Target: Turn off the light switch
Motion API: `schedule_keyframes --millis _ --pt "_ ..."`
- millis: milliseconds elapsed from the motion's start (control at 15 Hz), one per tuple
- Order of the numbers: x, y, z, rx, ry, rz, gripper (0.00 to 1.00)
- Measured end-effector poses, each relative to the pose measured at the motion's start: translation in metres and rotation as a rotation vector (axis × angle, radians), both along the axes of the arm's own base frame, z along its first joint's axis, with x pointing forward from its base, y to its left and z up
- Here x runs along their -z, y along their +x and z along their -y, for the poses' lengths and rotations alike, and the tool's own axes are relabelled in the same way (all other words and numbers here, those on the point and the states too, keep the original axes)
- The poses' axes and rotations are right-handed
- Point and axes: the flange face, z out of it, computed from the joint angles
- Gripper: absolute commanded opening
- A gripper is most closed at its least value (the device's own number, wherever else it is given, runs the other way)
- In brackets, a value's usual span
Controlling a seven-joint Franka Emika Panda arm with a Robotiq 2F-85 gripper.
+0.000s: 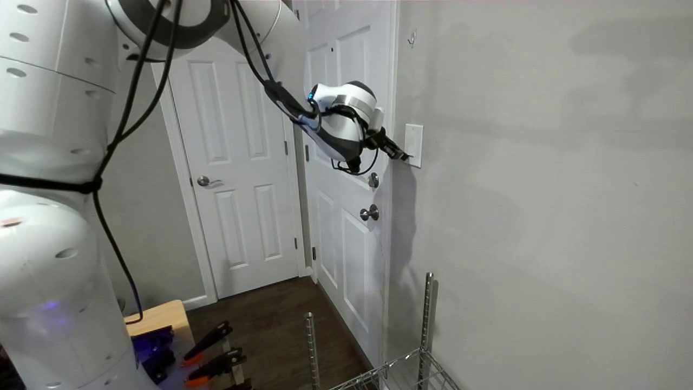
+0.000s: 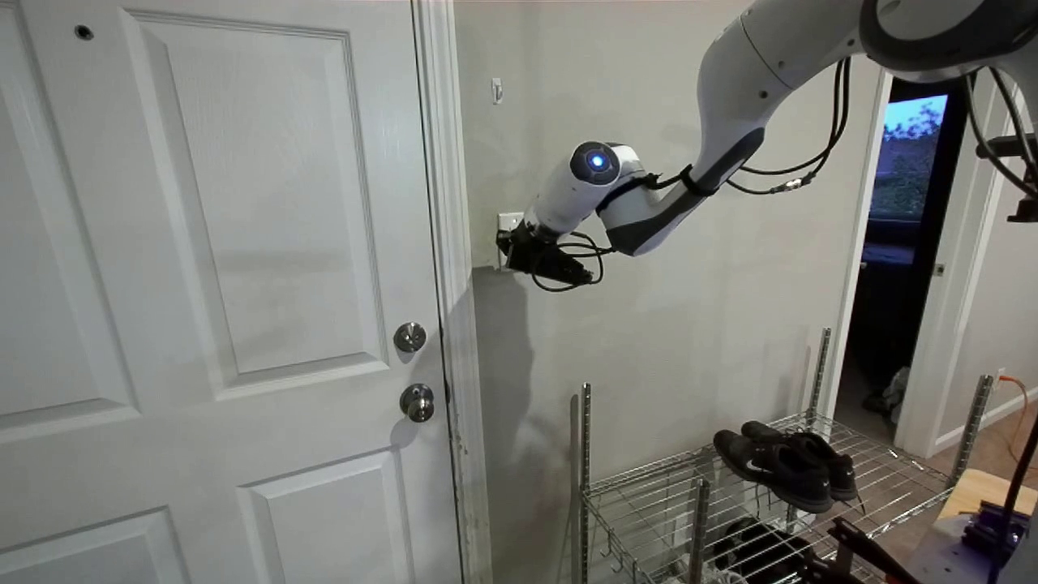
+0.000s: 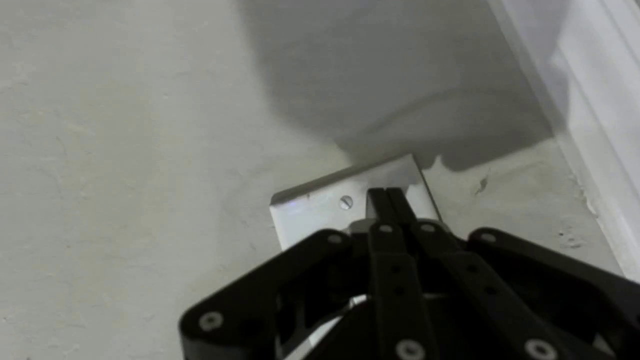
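- Presently the light switch sits on the grey wall, a white upright plate near the trim of a white door.
- Closed, the black fingers lie side by side, their tips meeting.
- In the wrist view those tips stand in front of the switch close to one end, just beside a slotted screw; the rest of the switch is mostly hidden behind them.
- In an exterior view they slant down to the lower part of the switch; whether they press on it or only stand close does not show.
- A white robot arm reaches out to the wall, a blue light glowing near its wrist, and throws a shadow below the switch.
- On the door, a round metal lock sits above a round metal knob.
- Above the switch a small hook is fixed to the wall.
- Lower down, a wire rack stands beside the wall, with a pair of dark shoes on its shelf.
- Farther back, another white door carries a lever handle.
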Motion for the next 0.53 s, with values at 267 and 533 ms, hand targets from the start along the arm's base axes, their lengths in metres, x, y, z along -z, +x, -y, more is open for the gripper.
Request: schedule_keyframes --millis 267,533 --pt "0.0066 -0.0026 -0.0055 0.036 -0.008 0.048 0.02" --pt "0.011 -0.005 -0.0097 0.06 -0.008 0.069 0.02"
